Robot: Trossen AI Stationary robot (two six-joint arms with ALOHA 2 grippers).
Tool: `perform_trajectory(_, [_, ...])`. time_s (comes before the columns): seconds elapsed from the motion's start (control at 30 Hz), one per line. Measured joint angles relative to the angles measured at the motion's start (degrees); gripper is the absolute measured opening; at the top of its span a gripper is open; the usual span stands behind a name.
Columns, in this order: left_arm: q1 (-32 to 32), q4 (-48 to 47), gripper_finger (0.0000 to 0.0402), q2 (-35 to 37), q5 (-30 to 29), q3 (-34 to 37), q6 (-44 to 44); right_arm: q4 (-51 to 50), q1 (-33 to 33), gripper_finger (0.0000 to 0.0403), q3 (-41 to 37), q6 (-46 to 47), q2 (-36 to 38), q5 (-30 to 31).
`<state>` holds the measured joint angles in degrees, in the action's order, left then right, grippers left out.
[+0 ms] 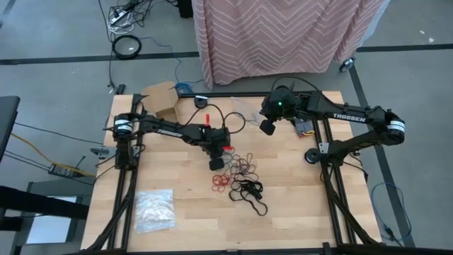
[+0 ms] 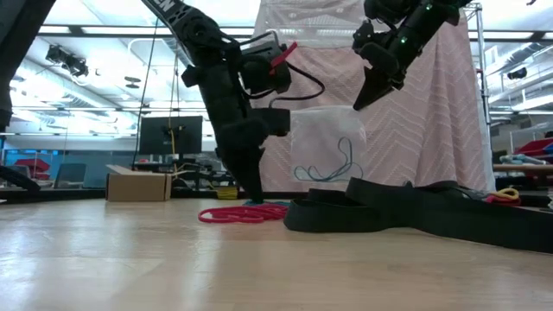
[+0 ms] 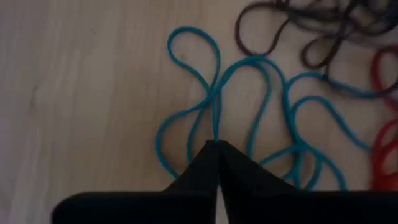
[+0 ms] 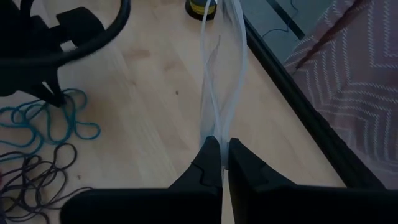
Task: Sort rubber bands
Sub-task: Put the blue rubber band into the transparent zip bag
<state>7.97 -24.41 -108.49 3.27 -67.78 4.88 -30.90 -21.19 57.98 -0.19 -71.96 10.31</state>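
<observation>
Left end effector [image 3: 216,144] is pointing down at the wooden surface [image 1: 297,205] near its middle, with its fingers pressed together on a strand of the blue-teal rubber bands [image 3: 249,112], which are lying in loose loops on the wood around the fingertips. Right end effector [image 4: 219,144] is hanging above the far part of the surface, to the right of the left one, its fingers pinched narrow on the top edge of a clear plastic bag [image 2: 324,155]; the bag is dangling below it, off the wood, with a few blue-teal loops showing inside in the low view. Just right of the left end effector, tan-brown rubber bands [image 1: 244,164] are lying in a loose cluster. Red rubber bands [image 1: 220,182] are sitting nearer, and black rubber bands [image 1: 251,195] are trailing nearer and to the right. Another plastic bag [image 1: 154,209] is lying flat at the near left.
</observation>
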Motion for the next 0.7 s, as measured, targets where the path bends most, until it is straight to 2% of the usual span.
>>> perform_trajectory(0.13, [0.84,-3.28,0.0004,1.85,1.29,-2.05,-0.08,0.05,0.0,0.0,0.0,0.0,-0.02,-0.02])
perform_trajectory(0.4, [4.36,-7.19,0.0002,11.08,1.29,-9.52,-3.08,0.64,0.0,0.0,0.0,0.04,-0.02,-2.12])
perform_trajectory(0.53, [6.29,-7.23,0.0001,14.6,1.31,-15.12,-4.79,1.1,0.38,0.0,0.0,0.18,0.0,-5.38])
perform_trajectory(0.7, [7.44,-7.32,0.0001,14.78,1.24,-24.3,-8.22,1.31,1.99,0.0,0.0,0.59,-0.02,-6.05])
